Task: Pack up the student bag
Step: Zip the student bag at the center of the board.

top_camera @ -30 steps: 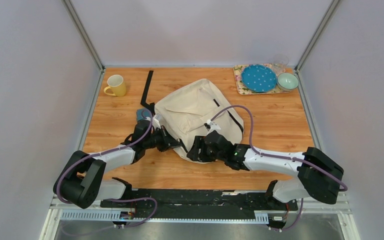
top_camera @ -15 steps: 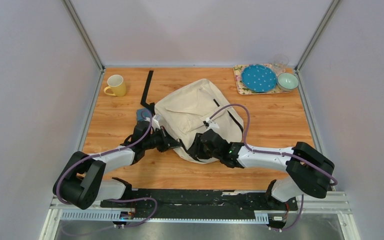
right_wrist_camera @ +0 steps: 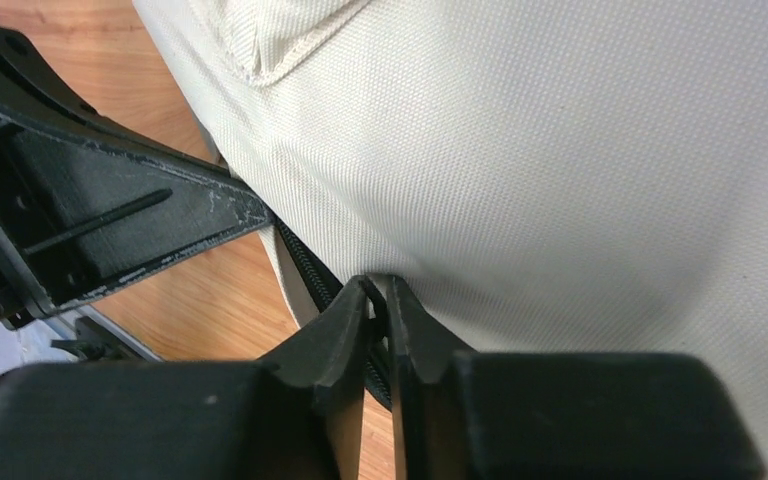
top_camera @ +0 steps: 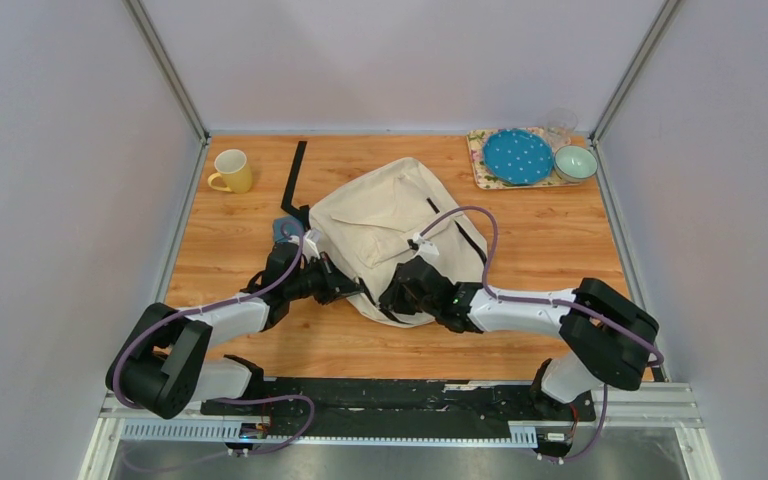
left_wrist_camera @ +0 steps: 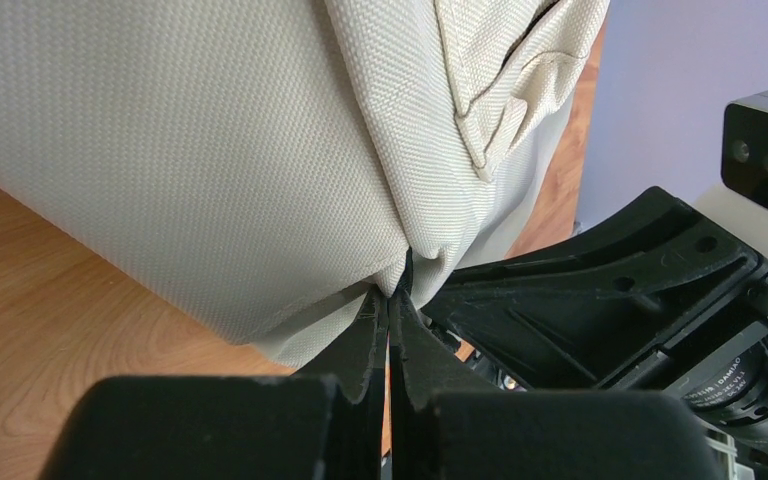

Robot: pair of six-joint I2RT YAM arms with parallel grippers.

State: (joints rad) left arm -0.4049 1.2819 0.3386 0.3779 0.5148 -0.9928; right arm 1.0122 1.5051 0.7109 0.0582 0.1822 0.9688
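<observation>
The student bag (top_camera: 390, 215), a large cream fabric backpack, lies in the middle of the wooden table. My left gripper (top_camera: 352, 290) is at its near left edge and my right gripper (top_camera: 392, 298) at its near edge, close beside it. In the left wrist view the left gripper (left_wrist_camera: 396, 290) is shut on a pinch of the bag's (left_wrist_camera: 210, 150) cream fabric at the seam. In the right wrist view the right gripper (right_wrist_camera: 378, 285) has its tips nearly together on the bag's (right_wrist_camera: 560, 150) edge, next to the black zipper (right_wrist_camera: 305, 265).
A yellow mug (top_camera: 231, 170) stands at the back left, with a black strap (top_camera: 295, 170) lying beside it. A floral tray (top_camera: 482, 172) at the back right holds a blue dotted plate (top_camera: 517, 156), a pale bowl (top_camera: 575, 162) and a glass (top_camera: 560, 125). A small blue object (top_camera: 285, 228) peeks out at the bag's left.
The right arm has shifted slightly back and down at the bag's near edge and its jaws have narrowed onto the zipper edge. The left arm has held still.
</observation>
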